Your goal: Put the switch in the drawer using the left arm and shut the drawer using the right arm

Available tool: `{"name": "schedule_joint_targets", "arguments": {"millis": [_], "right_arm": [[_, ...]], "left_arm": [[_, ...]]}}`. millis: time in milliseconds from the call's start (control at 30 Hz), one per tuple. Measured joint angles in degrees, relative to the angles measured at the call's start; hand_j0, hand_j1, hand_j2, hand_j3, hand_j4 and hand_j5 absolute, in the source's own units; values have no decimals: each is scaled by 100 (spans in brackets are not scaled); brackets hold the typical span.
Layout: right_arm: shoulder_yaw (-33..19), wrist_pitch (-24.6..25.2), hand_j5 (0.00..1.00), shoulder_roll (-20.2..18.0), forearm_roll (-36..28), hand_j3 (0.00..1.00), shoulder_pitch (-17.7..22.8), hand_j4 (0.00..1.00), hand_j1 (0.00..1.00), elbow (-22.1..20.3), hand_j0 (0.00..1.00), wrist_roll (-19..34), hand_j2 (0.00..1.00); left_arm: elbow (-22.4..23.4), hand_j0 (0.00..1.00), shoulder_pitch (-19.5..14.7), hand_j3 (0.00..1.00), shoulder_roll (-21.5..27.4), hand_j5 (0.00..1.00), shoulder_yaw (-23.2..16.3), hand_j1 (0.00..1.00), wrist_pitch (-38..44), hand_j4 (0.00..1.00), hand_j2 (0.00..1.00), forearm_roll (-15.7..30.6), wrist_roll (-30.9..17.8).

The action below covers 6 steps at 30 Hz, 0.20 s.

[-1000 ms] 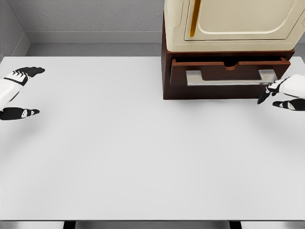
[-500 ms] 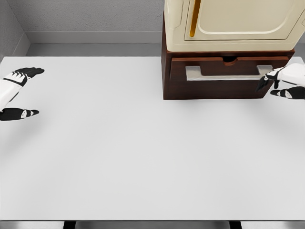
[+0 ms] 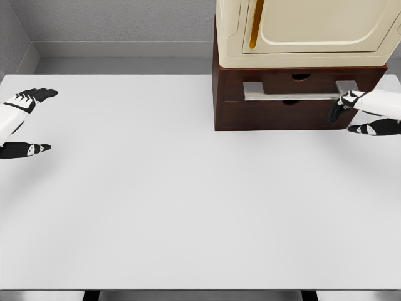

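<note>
Brown drawer (image 3: 294,103) flush in cabinet under cream appliance (image 3: 307,31); my right hand (image 3: 360,113) spread at silver handle's (image 3: 291,95) end. Left hand (image 3: 22,119) open, bench (image 3: 188,200) edge. Switch unseen.

Right hand (image 3: 366,113) touches the closed drawer (image 3: 294,94)'s handle (image 3: 291,95).

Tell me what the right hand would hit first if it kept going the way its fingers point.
The right hand points left and slightly toward the near side, fingertips at the metal handle of the drawer. It would likely meet that handle's right end first, though depth is unclear.
</note>
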Motion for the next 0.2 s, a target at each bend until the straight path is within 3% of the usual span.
{"name": "schedule_joint_targets", "arguments": {"millis": [100, 200], "right_arm": [[-86, -38, 64, -137, 158, 64, 123, 64, 64, 29, 64, -116, 64], [-591, -45, 64, -277, 180, 64, 761, 64, 64, 43, 64, -163, 64]], "left_arm": [[-3, 100, 0, 100, -2, 100, -4, 100, -1, 100, 100, 0, 0], [-5, 100, 0, 100, -3, 100, -5, 100, -1, 100, 100, -4, 0]]}}
